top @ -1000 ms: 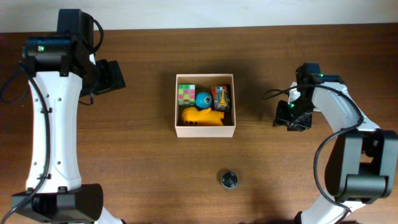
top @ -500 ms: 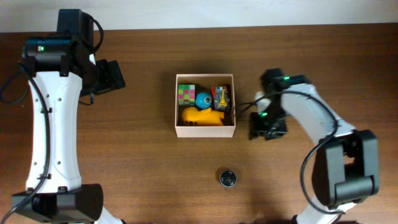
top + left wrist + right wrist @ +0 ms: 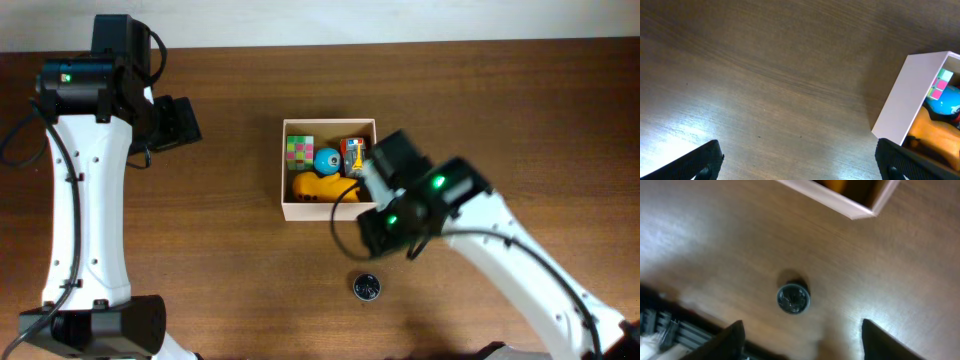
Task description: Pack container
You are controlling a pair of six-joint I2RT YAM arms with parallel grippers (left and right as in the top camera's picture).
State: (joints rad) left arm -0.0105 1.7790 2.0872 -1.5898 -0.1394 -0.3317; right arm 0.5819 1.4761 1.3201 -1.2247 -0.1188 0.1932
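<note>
- Fingers [image 3: 730, 340] of the right gripper [image 3: 802, 335] stand wide apart and hold nothing; bare table [image 3: 715, 245] shows between them.
- Ahead of those fingers, roughly centred on the gap, a small round dark disc [image 3: 793, 298] lies on the table (its make cannot be told). Nothing touches it.
- Further ahead, beyond the disc, one corner of the container [image 3: 840, 202] shows, near the disc but apart from it.
- Left gripper [image 3: 797, 162] is likewise spread wide and empty. The container's white wall lies ahead of it, off toward the finger at the right of its wrist view, well apart.
- Contents seen from overhead: a puzzle cube [image 3: 299, 151], a blue ball [image 3: 326, 159], a yellow toy [image 3: 320, 187] and a red-and-grey item [image 3: 351, 155] partly hidden under the right arm.
- Judgement: packing looks mostly done. The disc appears to be the one loose item outside the container. The right gripper is still moving toward it, but no grasp is made, so gripping and placing remain.
</note>
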